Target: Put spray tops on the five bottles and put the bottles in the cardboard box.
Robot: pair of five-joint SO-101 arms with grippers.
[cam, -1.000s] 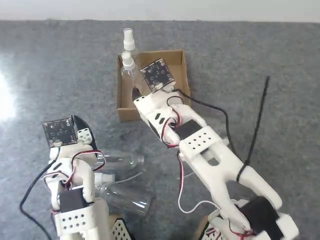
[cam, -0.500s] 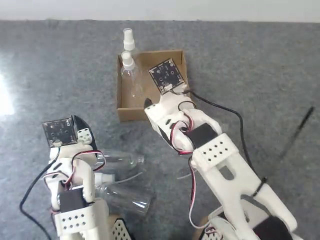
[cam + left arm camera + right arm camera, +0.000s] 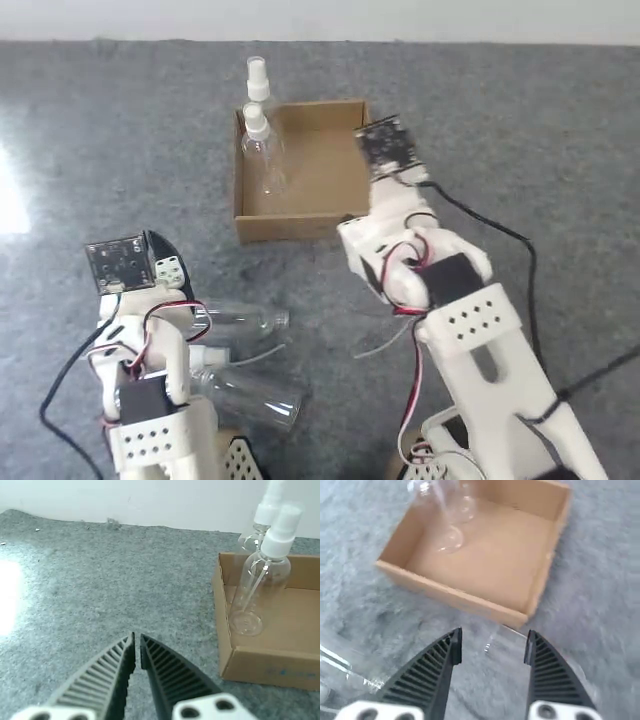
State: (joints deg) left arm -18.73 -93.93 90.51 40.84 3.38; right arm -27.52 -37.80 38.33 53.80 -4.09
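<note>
Just outside the front wall of the cardboard box point(image 3: 290, 228), right claw point(image 3: 493, 639) hangs spread & empty; left claw point(image 3: 138, 644) is pressed together. 2 capped bottles stand inside. Imo grab a lying bottle point(image 3: 245, 320) mid-body next.

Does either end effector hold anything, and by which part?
Nothing is held: left end effector shut and empty, right end effector open and empty.

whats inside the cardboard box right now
Two clear bottles with spray tops stand upright in a back corner of the box; the visible floor is otherwise bare. From above, the right arm covers its right edge.
</note>
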